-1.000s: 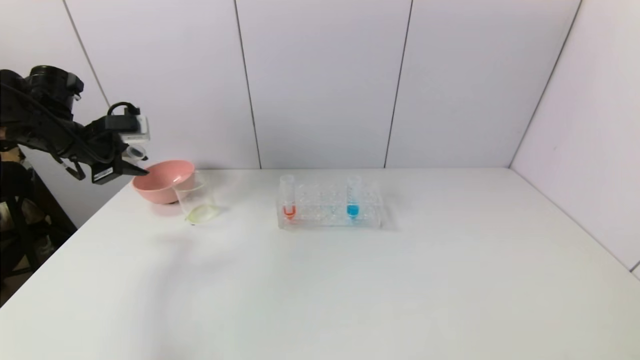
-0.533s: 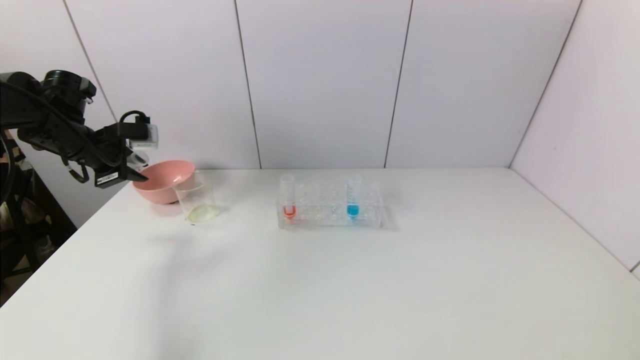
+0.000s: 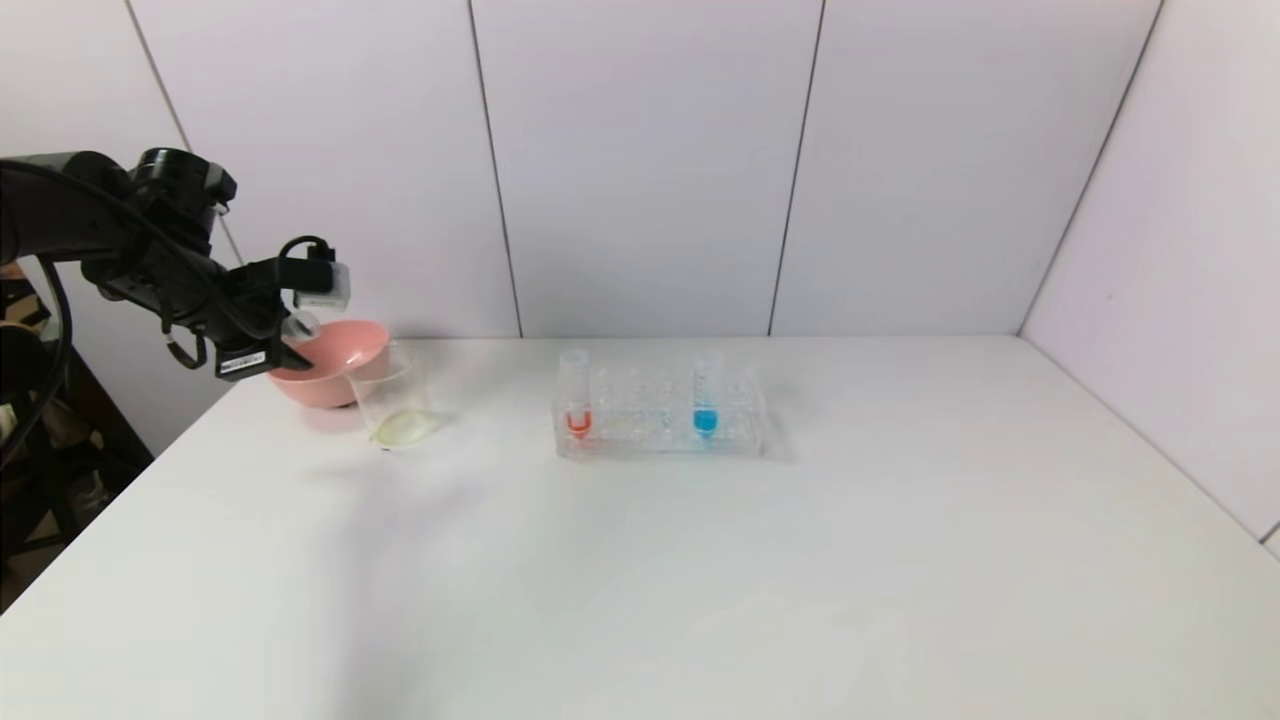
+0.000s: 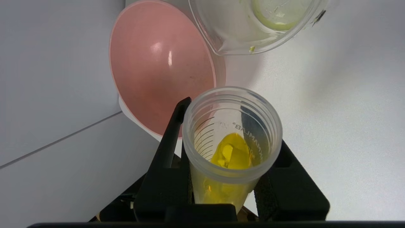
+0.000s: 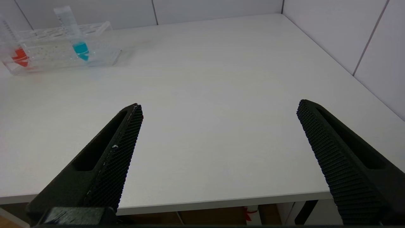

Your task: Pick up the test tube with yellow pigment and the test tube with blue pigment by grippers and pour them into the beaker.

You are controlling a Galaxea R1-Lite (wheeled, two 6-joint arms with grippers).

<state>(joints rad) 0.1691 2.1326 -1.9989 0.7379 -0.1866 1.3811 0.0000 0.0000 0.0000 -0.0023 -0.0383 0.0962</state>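
1. The right end effector (image 5: 218, 133) hangs at the near edge of the surface (image 3: 700, 580), toward its right side, its two fingers spread wide with nothing between them; it does not appear in the head view.
2. Past the middle of the surface, closer to the far edge, a clear rack (image 3: 660, 415) stands. The test tube with blue pigment (image 3: 706, 395) sits upright in a slot toward the rack's right end, and a red-tipped tube (image 3: 576, 395) stands upright at its left end.
3. Toward the far left corner stands the beaker (image 3: 392, 400), with a thin pale yellow layer at its bottom. A pink bowl (image 3: 330, 362) sits just behind it on the left, and the two look to be touching or nearly so.
4. The left end effector (image 3: 290, 345) hangs above the left rim of the pink bowl, near the surface's far left corner, clenched on the test tube with yellow pigment (image 4: 231, 148).
5. In the left wrist view that tube's open mouth faces the camera and yellow liquid lies inside it; the fingers (image 4: 169, 139) press on both sides of it.
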